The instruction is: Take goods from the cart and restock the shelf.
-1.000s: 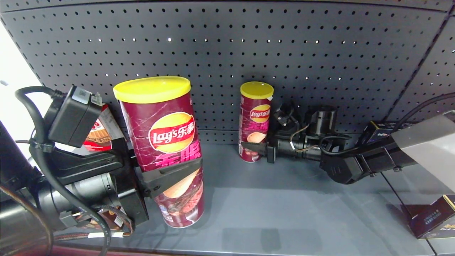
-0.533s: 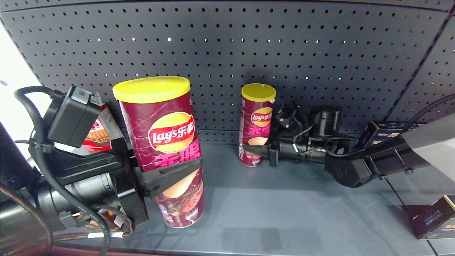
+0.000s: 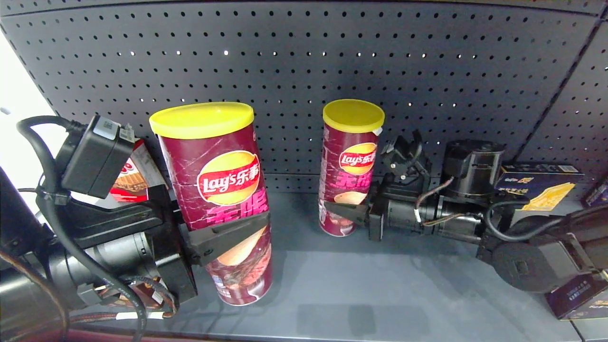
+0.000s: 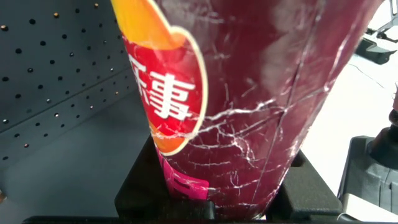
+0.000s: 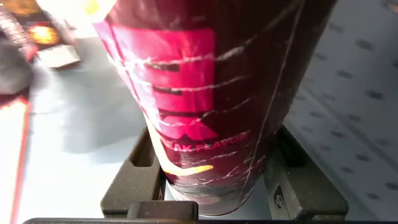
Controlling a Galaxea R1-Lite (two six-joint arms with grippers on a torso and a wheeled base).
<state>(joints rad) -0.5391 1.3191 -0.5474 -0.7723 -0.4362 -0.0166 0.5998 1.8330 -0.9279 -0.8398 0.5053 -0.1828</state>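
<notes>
Neither placement is finished: the left gripper [image 3: 236,236], jaws clenched, holds the near chip can [image 3: 213,180] at the shelf [image 3: 380,294] front; the right gripper [image 3: 346,209] jaws grasp the far chip can [image 3: 350,161] by the pegboard [image 3: 427,71].

Bright even light; blown-out white glare at left edge; soft shadows on shelf [image 3: 380,289]; pegboard [image 3: 332,57] top bowed.

**Open shelf floor between the cans, both ends crowded**

Bare shelf [image 3: 380,285] lay open between the near chip can [image 3: 213,190] and the far chip can [image 3: 351,156], and along the front edge. The pegboard [image 3: 332,61] closed the back. A red packet [image 3: 135,178] crowded the left end. A back box [image 3: 536,183], a front box [image 3: 570,297] and the right arm [image 3: 475,218] blocked the right end.
</notes>
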